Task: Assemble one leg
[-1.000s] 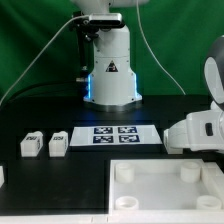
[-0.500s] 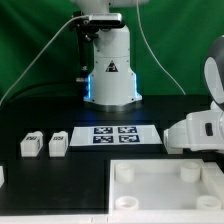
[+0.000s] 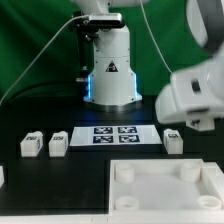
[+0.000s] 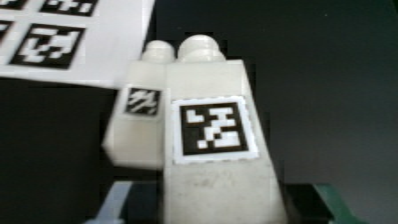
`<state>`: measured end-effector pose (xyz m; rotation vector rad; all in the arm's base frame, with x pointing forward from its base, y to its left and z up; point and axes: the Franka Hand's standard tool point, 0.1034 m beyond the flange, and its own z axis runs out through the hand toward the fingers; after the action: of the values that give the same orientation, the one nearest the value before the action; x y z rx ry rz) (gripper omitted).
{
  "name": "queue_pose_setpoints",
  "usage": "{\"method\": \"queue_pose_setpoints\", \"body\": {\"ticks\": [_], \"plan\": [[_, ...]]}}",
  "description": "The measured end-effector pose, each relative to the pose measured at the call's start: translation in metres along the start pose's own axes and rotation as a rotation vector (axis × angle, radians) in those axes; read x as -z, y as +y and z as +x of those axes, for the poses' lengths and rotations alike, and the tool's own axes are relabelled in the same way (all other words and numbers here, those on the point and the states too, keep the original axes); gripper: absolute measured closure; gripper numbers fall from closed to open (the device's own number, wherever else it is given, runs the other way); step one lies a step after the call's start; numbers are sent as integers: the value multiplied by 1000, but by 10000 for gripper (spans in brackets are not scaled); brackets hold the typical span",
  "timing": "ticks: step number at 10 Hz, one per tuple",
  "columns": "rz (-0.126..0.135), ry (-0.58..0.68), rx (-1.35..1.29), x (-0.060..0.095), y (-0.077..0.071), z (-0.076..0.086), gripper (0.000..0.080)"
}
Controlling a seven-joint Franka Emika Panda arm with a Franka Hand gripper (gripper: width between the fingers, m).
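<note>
arm (image 3: 195, 92) motion-blurred, near leg (image 4: 217, 130) cut by edge, marker board (image 4: 98, 38) cropped

Bright even light; arm (image 3: 198, 92) blurred in exterior view; wrist view soft.

On my bench: the black table (image 3: 40, 115) spreads before a green backdrop (image 3: 30, 40). The marker board (image 3: 112, 134) lies flat near the table's middle, its four black-and-white tags set in two rows of two (my wrist view catches one corner of the same marker board (image 4: 50, 40), tags slightly blurred). Nearer the exterior camera, towards that view's right, sits the white square tabletop (image 3: 165, 188), with a raised rim and round corner sockets (image 3: 125, 172), four of them showing. Board and tabletop lie apart, with a strip of black table between them.
</note>
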<state>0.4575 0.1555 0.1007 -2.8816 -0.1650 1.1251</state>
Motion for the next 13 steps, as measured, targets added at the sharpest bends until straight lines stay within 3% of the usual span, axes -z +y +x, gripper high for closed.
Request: {"method": "queue_pose_setpoints", "body": {"ticks": [1, 2, 4, 5, 6, 8, 9, 12, 13], "plan": [[-3, 70, -9, 20, 4, -17, 506], [-6, 161, -11, 30, 3, -24, 506], [1, 339, -9, 29, 2, -10, 506], [0, 411, -9, 31, 2, -12, 506], [-2, 520, 27, 42, 6, -9, 506], [10, 790, 53, 123, 47, 0, 506], [13, 925, 42, 151, 57, 6, 506], [-18, 1198, 37, 158, 62, 8, 506], [-23, 1218, 35, 151, 63, 8, 506]]}}
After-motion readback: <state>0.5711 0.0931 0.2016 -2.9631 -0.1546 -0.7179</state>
